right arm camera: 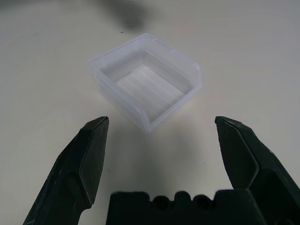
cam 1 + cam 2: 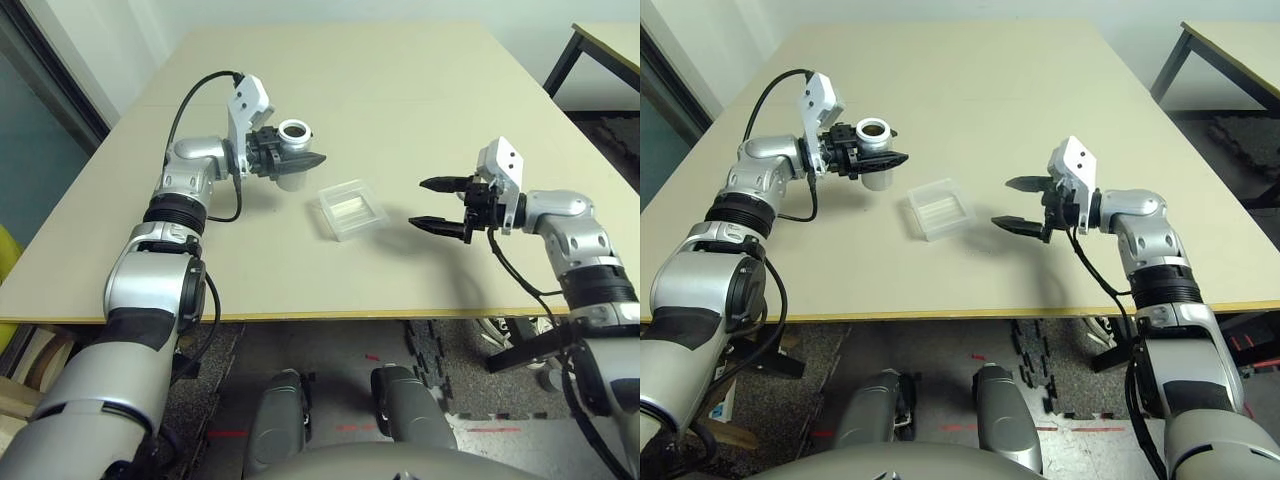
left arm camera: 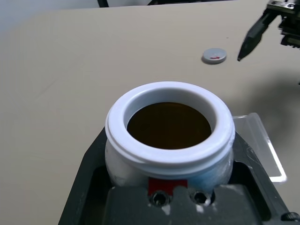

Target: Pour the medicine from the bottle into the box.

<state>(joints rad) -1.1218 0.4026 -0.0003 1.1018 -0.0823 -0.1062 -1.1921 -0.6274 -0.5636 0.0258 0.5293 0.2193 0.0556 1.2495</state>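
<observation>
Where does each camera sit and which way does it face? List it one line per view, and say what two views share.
Head stereo pair: looks forward and down at the beige table over both silver forearms.
Left wrist: looks along the left gripper, shut on the open white-rimmed silver-grey bottle.
Right wrist: looks between the open right gripper fingers at the clear square plastic box.
Shared: the box edge shows in both wrist views.

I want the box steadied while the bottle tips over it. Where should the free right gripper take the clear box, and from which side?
Grip the box across two opposite walls near the rim, coming in low from the robot's right, where the open right gripper already faces it. The walls are thin and upright, and the box lies open-side up on the table.
</observation>
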